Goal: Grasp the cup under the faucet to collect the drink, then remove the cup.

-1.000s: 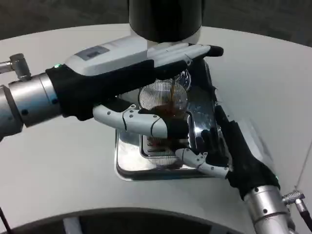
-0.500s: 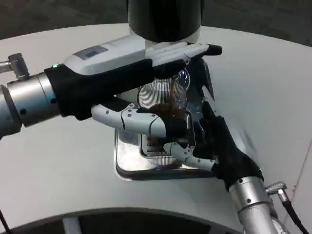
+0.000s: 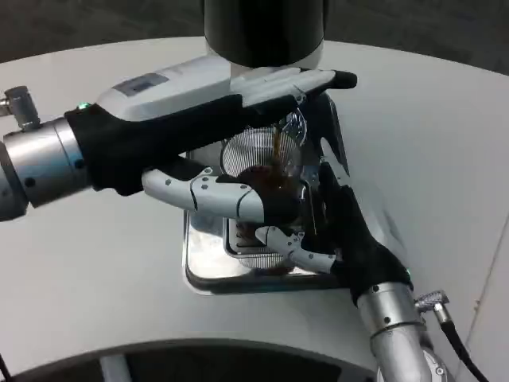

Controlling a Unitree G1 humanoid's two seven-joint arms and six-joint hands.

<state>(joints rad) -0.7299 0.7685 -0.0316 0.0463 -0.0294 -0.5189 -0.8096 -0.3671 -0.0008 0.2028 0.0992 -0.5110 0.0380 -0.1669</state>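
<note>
A clear ribbed cup [image 3: 253, 156] stands on the shiny metal drip tray [image 3: 205, 274] under the black dispenser [image 3: 262, 32]. A thin brown stream [image 3: 276, 145] runs into it, and dark drink lies in its lower part. My left hand [image 3: 183, 119] reaches in from the left and is held open above the cup, long fingers out straight and thumb apart from them. My right hand [image 3: 346, 235] is held above the tray's right side, its white fingertips [image 3: 294, 248] spread beside the cup. Whether they touch the cup I cannot tell.
The tray sits in the middle of the round white table [image 3: 87, 263]. The dispenser body rises just behind the cup. A cable and metal fitting [image 3: 433, 306] hang at my right wrist. Dark floor shows beyond the table's far edge.
My right hand has moved left and forward above the tray, closer to the cup. The left hand stays by the dispenser, and the drink still pours.
</note>
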